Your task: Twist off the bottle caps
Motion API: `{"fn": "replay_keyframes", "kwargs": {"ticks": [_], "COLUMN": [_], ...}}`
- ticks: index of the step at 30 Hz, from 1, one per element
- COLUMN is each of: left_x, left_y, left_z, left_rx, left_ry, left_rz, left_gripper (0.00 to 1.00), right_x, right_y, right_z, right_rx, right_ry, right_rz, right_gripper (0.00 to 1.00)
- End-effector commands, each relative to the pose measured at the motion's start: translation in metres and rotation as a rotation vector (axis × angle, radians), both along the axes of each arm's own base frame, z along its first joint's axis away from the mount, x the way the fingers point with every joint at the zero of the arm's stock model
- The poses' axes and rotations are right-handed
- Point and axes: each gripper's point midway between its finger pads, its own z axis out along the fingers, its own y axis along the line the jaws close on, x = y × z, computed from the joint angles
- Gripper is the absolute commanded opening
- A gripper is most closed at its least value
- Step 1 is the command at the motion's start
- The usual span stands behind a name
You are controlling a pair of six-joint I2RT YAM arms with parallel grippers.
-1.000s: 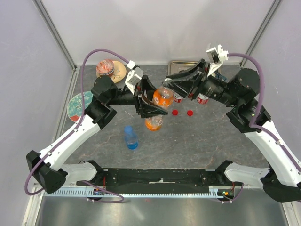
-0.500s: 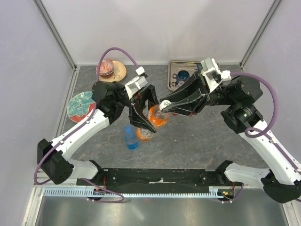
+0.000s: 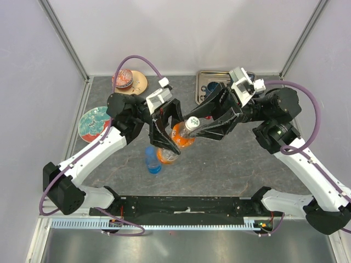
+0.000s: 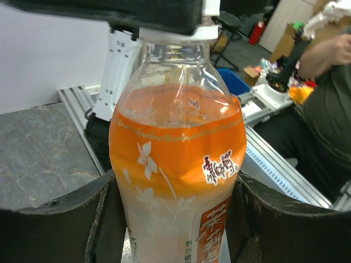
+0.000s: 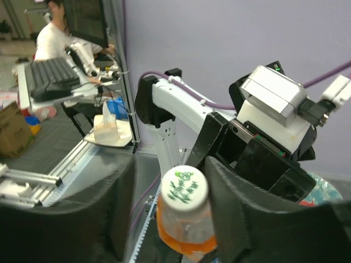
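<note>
Blue bottle (image 3: 153,160) stands on the counter (image 3: 236,159), just near-side and left of the orange bottle (image 3: 185,136). Orange bottle is off the counter, tilted, with the left jaws clenched on its lower body. Its white cap (image 3: 192,123) sits on the neck at the far-right end. The right jaws are parted either side of the cap, not pinching it. A metal tray (image 3: 211,73) lies beyond the orange bottle, partly behind the right arm.

Risks, as a guess: the right jaws could close off-centre and skid off the small cap. The slick label could let the bottle spin in the left grip, so the cap never turns. The bottle is tilted and holds liquid, so a freed cap could mean a spill, or the cap drops and rolls.

The right wrist view shows the gap beside the cap (image 5: 185,186), which the top view can't resolve. The left wrist view shows both sides pressed on the bottle (image 4: 175,164) and the liquid level, but a dark finger covers the cap. Only the top view shows the blue bottle and tray.
</note>
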Motion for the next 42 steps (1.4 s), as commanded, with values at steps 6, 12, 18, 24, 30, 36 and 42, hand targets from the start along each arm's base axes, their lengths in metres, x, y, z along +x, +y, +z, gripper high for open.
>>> {"fn": "replay_keyframes", "kwargs": {"ticks": [6,12,18,24,30,36,42], "left_x": [0.049,0.096,0.156,0.184,0.188,0.189,0.188], "left_y": [-0.017,-0.025,-0.009,0.007,0.004,0.001,-0.001], "left_z": [0.011,0.004,-0.002,-0.015,-0.023,-0.028,-0.029], "left_rx": [-0.075,-0.066,-0.093,-0.059,-0.040,-0.020,-0.019], "left_ry": [-0.042,-0.074,-0.142,-0.188,-0.200,-0.199,-0.199], "left_rz": [0.371,0.653,1.137,1.433,1.485,1.501,1.493], "left_gripper": [0.53,0.52,0.54,0.54,0.54,0.54,0.54], "right_x": [0.071,0.108,0.157,0.175,0.185,0.187,0.192], "right_y": [-0.034,-0.055,-0.077,-0.089,-0.066,-0.041,-0.022], "right_z": [0.053,0.063,0.018,0.002,-0.009,-0.014,-0.027], "right_rx": [0.137,0.179,0.123,0.129,0.100,0.067,0.023], "right_ry": [0.194,0.331,0.507,0.560,0.587,0.581,0.579], "right_rz": [-0.551,-0.779,-1.065,-1.181,-1.138,-1.115,-1.108], "right_gripper": [0.95,0.93,0.89,0.85,0.82,0.82,0.81]}}
